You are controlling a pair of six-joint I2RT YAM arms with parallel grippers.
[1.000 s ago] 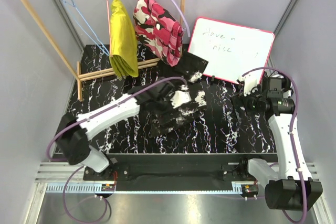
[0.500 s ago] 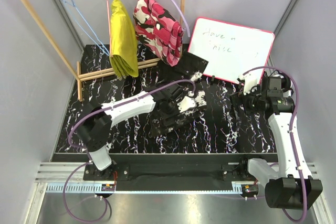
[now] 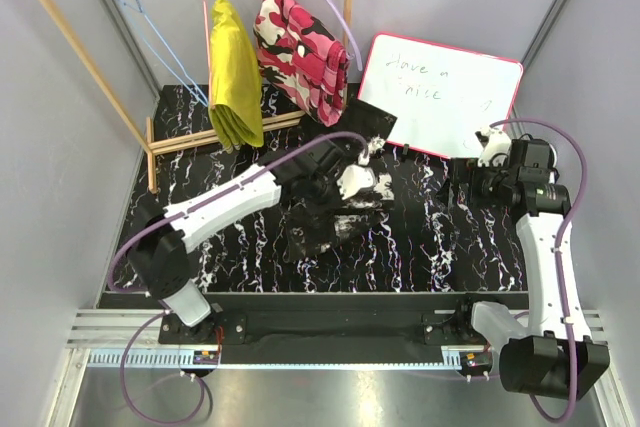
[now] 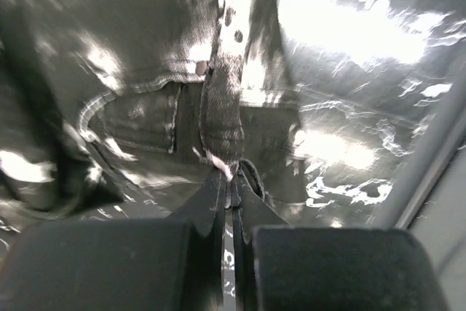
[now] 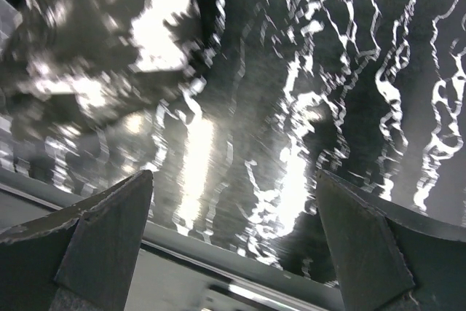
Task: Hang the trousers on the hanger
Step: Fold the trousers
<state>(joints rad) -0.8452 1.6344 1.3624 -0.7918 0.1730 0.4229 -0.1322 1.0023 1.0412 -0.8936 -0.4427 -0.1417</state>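
Between tips of the left pincer, the trousers sit pinched.

Black veined table: trousers heaped centre, whiteboard at rear.

grey-walled lab booth, whiteboard

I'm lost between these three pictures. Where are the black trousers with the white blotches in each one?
Top external: black fabric trousers with white blotches, crumpled mid-table.
Left wrist: they fill most of the picture, a fold pinched by the shut left gripper.
Right wrist: probably the blurred heap at upper left.
Shared landmark: the black tabletop with thin white veins.
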